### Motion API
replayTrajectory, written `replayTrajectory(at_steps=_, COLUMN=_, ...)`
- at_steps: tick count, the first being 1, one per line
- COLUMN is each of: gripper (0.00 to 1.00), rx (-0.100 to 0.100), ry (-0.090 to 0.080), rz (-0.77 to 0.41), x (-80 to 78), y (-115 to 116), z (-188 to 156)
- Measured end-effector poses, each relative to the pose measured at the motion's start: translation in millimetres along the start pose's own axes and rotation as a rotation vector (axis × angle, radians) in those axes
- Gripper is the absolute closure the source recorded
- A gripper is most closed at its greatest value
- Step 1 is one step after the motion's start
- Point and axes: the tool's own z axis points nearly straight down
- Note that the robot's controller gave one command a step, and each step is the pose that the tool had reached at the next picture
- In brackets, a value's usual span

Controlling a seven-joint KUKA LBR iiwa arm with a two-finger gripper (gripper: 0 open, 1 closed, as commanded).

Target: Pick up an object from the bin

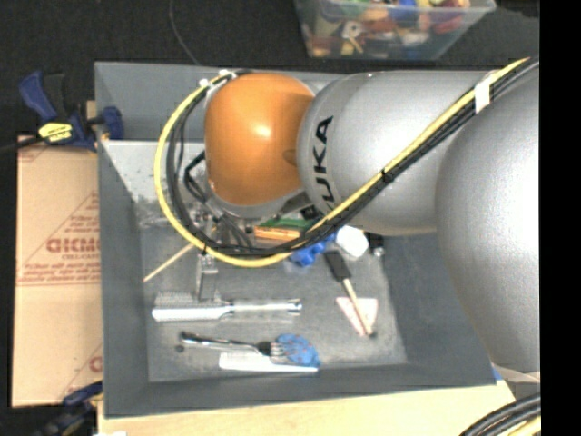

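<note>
Only a narrow strip of the floor of the bin is left open to the left of the jaws, the wall being near. Beneath the gripper, whose opening cannot be told, a long silver-white tool is laid flat, with a thin wooden stick just to the left.

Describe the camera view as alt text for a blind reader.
A silver KUKA arm with an orange wrist cover reaches into the grey bin, its gripper over the floor beside a long silver utensil; a fork and a thin wooden stick lie nearby.

The arm has a rounded silver-grey housing with black "KUKA" lettering. The wrist cover is a glossy orange dome. Yellow and black cables run alongside.
</note>
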Motion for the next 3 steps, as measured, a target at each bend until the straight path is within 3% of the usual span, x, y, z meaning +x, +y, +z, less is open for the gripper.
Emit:
replayTrajectory(at_steps=1, gripper=0.0, rx=-0.003, ry=-0.004, rz=0.056, x=35.8, y=-11, z=124)
replayTrajectory(at_steps=2, gripper=0.0, rx=-0.004, ry=-0.011, rz=0.025, x=40.4, y=-7, z=82)
replayTrajectory(at_steps=3, gripper=0.0, rx=-0.003, ry=-0.001, rz=0.058, x=38.5, y=-12, z=138)
